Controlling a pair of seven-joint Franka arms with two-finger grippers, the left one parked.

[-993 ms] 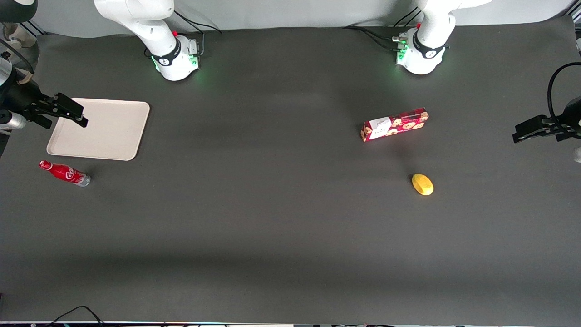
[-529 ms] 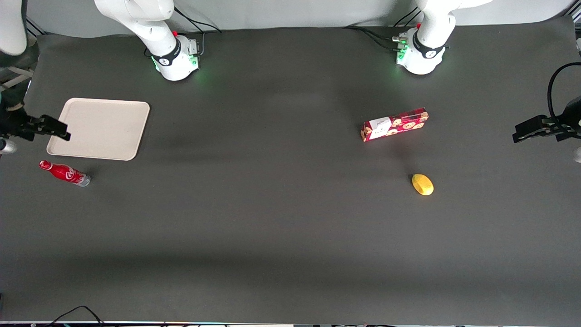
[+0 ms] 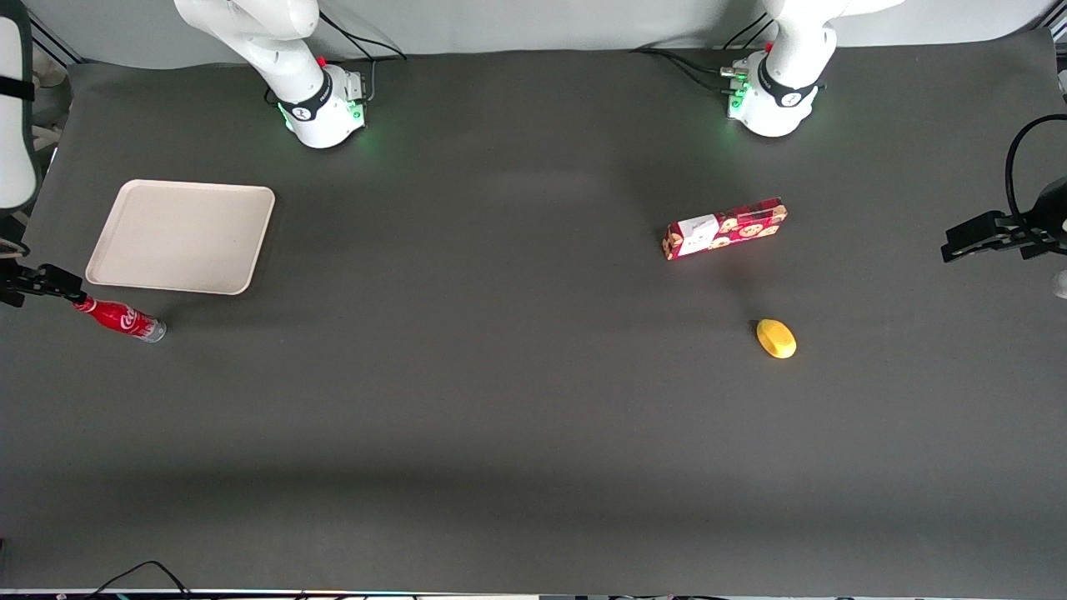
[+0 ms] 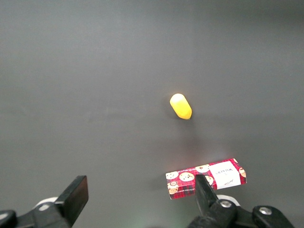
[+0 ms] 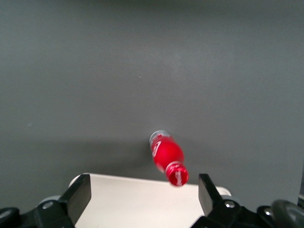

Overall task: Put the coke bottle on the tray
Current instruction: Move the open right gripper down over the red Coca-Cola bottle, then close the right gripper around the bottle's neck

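A dark grey mat (image 3: 517,400) covers the whole table, with a pale wall along the edge farthest from the front camera. On it lie one tray (image 3: 182,237), one box (image 3: 725,228), one bottle (image 3: 119,318) and one lemon (image 3: 776,338). The tray is bare. The bottle stands upright on the mat, just beside the tray's nearer edge, apart from it. The box and lemon sit well off toward the parked arm's end. The gripper (image 5: 142,190) hangs above the bottle's cap, fingers (image 5: 78,192) spread wide, holding nothing.
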